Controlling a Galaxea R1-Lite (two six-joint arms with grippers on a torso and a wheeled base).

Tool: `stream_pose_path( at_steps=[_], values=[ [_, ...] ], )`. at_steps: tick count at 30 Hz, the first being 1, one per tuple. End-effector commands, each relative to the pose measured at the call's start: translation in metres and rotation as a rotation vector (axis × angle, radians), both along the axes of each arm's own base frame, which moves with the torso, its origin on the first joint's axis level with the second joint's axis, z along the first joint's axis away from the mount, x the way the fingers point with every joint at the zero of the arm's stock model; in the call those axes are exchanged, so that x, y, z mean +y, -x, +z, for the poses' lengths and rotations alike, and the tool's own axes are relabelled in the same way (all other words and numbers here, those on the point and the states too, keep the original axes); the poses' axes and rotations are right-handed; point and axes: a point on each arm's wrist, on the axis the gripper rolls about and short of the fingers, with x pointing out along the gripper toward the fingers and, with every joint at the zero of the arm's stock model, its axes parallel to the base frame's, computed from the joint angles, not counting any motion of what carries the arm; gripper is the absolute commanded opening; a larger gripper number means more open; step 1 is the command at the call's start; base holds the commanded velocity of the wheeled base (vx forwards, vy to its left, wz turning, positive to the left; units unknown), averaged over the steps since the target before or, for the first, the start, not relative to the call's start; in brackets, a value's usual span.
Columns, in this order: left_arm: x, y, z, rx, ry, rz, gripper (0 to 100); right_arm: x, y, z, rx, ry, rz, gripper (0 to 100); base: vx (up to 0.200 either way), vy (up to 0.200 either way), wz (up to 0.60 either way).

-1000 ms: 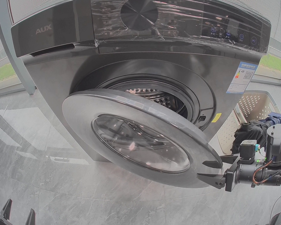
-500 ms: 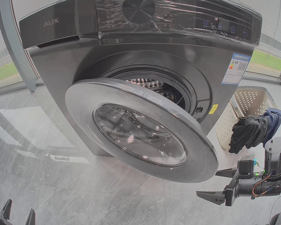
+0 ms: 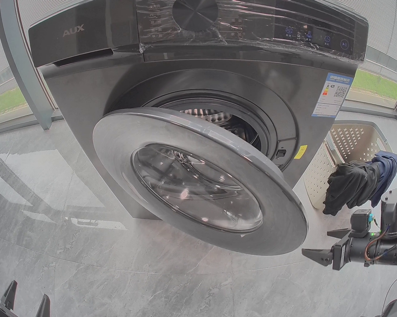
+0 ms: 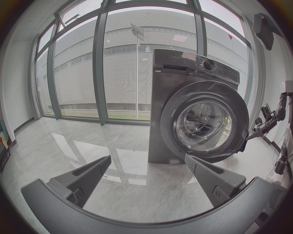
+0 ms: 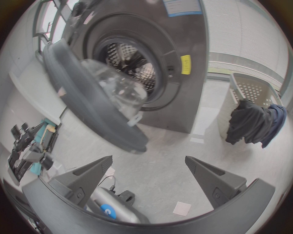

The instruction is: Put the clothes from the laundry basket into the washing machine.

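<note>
The dark grey washing machine (image 3: 195, 78) stands ahead with its round door (image 3: 199, 183) swung partly open, so the steel drum (image 3: 223, 123) shows behind it. A white laundry basket (image 3: 355, 145) sits on the floor to the right of the machine, with black clothes (image 3: 350, 185) and a blue garment (image 3: 386, 168) draped over its rim. My right gripper (image 3: 326, 245) is open and empty, low at the right, just clear of the door's edge and in front of the basket. My left gripper (image 3: 25, 301) is open at the lower left, far from the machine (image 4: 195, 112). Basket (image 5: 253, 88) and clothes (image 5: 248, 122) also appear in the right wrist view.
Glossy grey floor tiles (image 3: 124, 264) spread in front of the machine. Tall windows with a grey pillar (image 3: 17, 68) stand behind at left. A small paper square (image 5: 182, 208) lies on the floor, and equipment sits by the wall (image 5: 27, 146).
The whole head picture has shifted, so the camera moved. My right gripper has come off the door's lower edge and drawn back to the right, and the door stands about as far open as before.
</note>
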Motion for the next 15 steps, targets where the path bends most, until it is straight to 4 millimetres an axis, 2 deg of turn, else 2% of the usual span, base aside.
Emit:
stream_pose_path(
  at_steps=[1, 4, 6, 10, 15],
  values=[
    [0.000, 0.000, -0.005, 0.004, 0.001, 0.001, 100, -0.008, -0.031, 0.000, 0.011, 0.019, -0.093, 100, 0.000, 0.000, 0.00],
    [0.000, 0.000, -0.005, 0.003, 0.001, 0.001, 100, -0.007, -0.042, 0.008, -0.019, 0.005, -0.103, 100, 0.000, 0.000, 0.00],
    [0.000, 0.000, -0.005, 0.004, 0.001, 0.001, 100, -0.006, -0.042, 0.008, -0.019, 0.005, -0.103, 100, 0.000, 0.000, 0.00],
    [0.000, 0.000, -0.005, 0.003, 0.001, 0.001, 100, 0.002, -0.061, 0.014, -0.038, -0.011, -0.100, 100, 0.000, 0.000, 0.00],
    [0.000, 0.000, -0.005, 0.003, 0.001, 0.001, 100, 0.012, -0.055, 0.009, -0.018, -0.008, -0.053, 100, 0.000, 0.000, 0.00]
  ],
)
